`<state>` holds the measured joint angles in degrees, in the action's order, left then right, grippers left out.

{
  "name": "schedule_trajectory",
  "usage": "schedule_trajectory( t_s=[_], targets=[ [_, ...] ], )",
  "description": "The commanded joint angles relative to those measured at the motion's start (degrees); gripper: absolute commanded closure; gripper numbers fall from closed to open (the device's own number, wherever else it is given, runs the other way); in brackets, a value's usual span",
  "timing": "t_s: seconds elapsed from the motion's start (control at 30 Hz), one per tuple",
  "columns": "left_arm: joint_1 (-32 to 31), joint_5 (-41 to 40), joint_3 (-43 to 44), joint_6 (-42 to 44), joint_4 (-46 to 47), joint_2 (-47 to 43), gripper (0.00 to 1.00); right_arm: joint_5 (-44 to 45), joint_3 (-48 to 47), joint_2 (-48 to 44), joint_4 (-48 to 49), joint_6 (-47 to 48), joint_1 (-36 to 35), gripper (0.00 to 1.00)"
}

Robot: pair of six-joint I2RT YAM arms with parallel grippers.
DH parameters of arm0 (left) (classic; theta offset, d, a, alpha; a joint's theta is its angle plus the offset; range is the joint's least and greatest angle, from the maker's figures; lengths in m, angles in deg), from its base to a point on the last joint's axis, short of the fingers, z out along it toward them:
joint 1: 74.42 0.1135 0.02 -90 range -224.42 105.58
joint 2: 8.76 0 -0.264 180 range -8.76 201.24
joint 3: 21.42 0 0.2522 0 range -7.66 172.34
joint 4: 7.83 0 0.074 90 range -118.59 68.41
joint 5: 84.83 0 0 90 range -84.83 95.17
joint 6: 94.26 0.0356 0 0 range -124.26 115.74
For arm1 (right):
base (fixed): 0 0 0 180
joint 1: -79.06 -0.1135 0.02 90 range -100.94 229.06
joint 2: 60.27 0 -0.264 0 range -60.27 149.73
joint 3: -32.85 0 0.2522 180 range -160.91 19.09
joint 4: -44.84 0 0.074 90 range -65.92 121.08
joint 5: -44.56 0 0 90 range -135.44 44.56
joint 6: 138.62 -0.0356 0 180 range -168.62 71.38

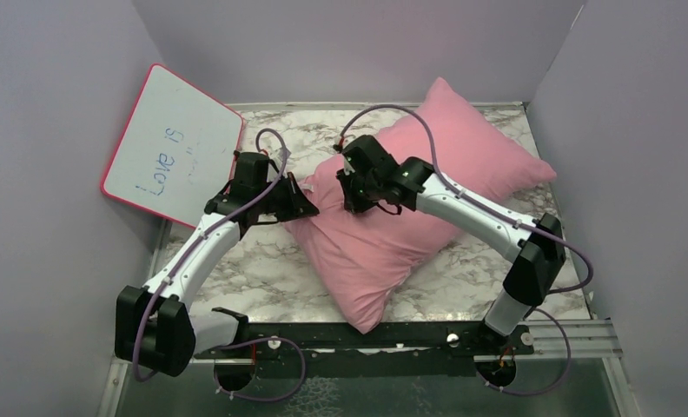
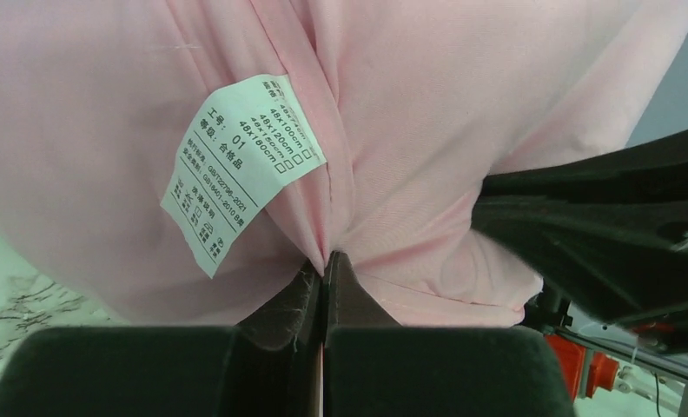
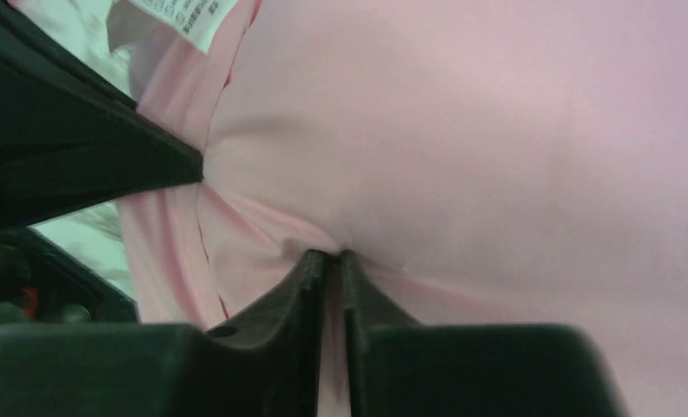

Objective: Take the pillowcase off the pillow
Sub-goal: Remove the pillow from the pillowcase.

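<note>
Where the left gripper point(image 2: 326, 268) closes, its two black jaws are pressed flat together on a raised fold of the pillowcase point(image 2: 427, 104). The pink cloth puckers into creases that run down to the pinch. Just up and left of that fold, a white care label point(image 2: 241, 169) with printed text is sewn at the seam and lies tilted on the fabric.

Close beside it, the right gripper point(image 3: 332, 261) holds its jaws nearly together. Only a thin slit shows between them, and it is filled with pink cloth, so this one too is nipping a small tuck of the cover. The fabric gathers into wrinkles toward its tips. Each gripper's dark body shows at the edge of the other's wrist view. Seen from above, the two pinches sit near each other toward the left side of the cushion.

The cover is on and stuffed plump. The pillow inside is hidden, with only plain pink showing. The bundle lies diagonally across the marble-patterned table point(image 1: 262, 261), one corner toward the arms' bases and another toward the back wall. Both white arms bend inward over it from the near edge. Off to the left, a pink-framed whiteboard point(image 1: 171, 143) leans against the side wall with "Love is" written on it in blue.
</note>
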<state>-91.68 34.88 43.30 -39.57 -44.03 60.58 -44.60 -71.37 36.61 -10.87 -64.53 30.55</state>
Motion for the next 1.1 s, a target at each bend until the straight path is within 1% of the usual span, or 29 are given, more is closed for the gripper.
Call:
schedule_trajectory(
  t_s=[0.0,0.03,0.13,0.27,0.37,0.4,0.43,0.47,0.5,0.53,0.57,0.6,0.63,0.67,0.73,0.8,0.87,0.9,0.97,1.03,1.07],
  targets=[
    [-0.3,4.3,0.7,2.4,-3.1,-1.7,1.0,13.7,1.8,2.4,-1.0,-5.7,-3.2,0.96],
    [-0.3,4.4,0.5,2.7,-3.2,-1.9,1.0,16.5,2.0,1.9,-1.0,-7.2,-3.2,0.99],
    [-0.3,3.8,0.6,5.7,-5.6,-2.7,1.0,24.3,1.4,-0.7,-1.4,-10.1,-3.1,0.99],
    [-0.3,1.0,-0.8,8.7,-8.4,-4.7,1.0,31.4,0.8,-4.5,0.8,-8.3,-3.2,0.99],
    [-0.3,0.0,-2.6,8.8,-8.7,-6.0,1.0,36.2,-1.5,-4.3,-0.6,-5.7,-2.9,0.99],
    [-0.4,0.1,-3.1,8.4,-8.6,-6.5,1.0,35.4,-2.8,-3.7,-1.4,-4.6,-2.9,0.99],
    [-0.3,-0.1,-3.4,8.0,-8.6,-6.9,1.0,32.3,-3.9,-3.3,-1.8,-3.3,-2.9,0.99],
    [-0.3,-0.3,-3.6,7.7,-8.4,-7.3,1.0,27.0,-4.7,-3.0,-2.1,-2.3,-2.9,0.99],
    [-0.3,-0.4,-3.7,7.4,-8.2,-7.5,1.0,17.4,-5.0,-2.9,-1.9,-1.0,-2.9,0.99],
    [-0.3,-0.4,-3.6,7.2,-7.9,-7.6,1.0,12.4,-4.7,-3.2,-1.4,-0.8,-3.2,0.93],
    [-0.3,-0.4,-3.5,6.9,-7.6,-7.5,1.0,6.3,-3.0,-4.0,0.5,-1.2,-3.9,0.71],
    [-0.4,-0.3,-3.2,6.7,-7.5,-7.1,1.0,3.4,-0.9,-4.8,3.2,-1.1,-5.2,0.56],
    [-0.4,-0.1,-2.9,6.7,-7.5,-6.8,1.0,2.0,1.1,-5.4,5.1,-0.8,-6.6,0.37],
    [-0.4,0.1,-2.7,6.7,-7.5,-6.4,1.0,1.7,2.0,-5.3,5.6,-0.7,-7.7,0.32],
    [-0.4,0.7,-2.4,6.6,-7.5,-6.3,1.0,2.4,2.6,-3.2,4.0,-0.1,-9.5,0.27],
    [-0.3,1.0,-2.5,6.3,-7.5,-6.8,1.0,9.3,3.8,-0.7,2.1,-0.3,-11.3,0.26],
    [-0.4,1.0,-3.1,5.8,-7.5,-7.9,1.0,16.3,4.5,2.0,-0.4,-1.5,-11.6,0.27],
    [-0.4,0.9,-3.5,5.6,-7.5,-8.4,1.0,20.7,4.2,3.3,-2.3,-2.9,-11.6,0.32],
    [-0.3,0.7,-4.6,5.3,-7.5,-9.2,1.0,28.4,3.2,5.3,-6.0,-6.2,-11.6,0.5],
    [-0.3,0.3,-5.4,5.0,-7.5,-9.3,1.0,31.8,2.4,4.9,-6.3,-6.5,-11.6,0.65],
    [-0.3,0.2,-5.6,4.7,-7.4,-9.3,1.0,32.1,2.3,4.1,-5.8,-6.5,-11.6,0.82]
  ],
)
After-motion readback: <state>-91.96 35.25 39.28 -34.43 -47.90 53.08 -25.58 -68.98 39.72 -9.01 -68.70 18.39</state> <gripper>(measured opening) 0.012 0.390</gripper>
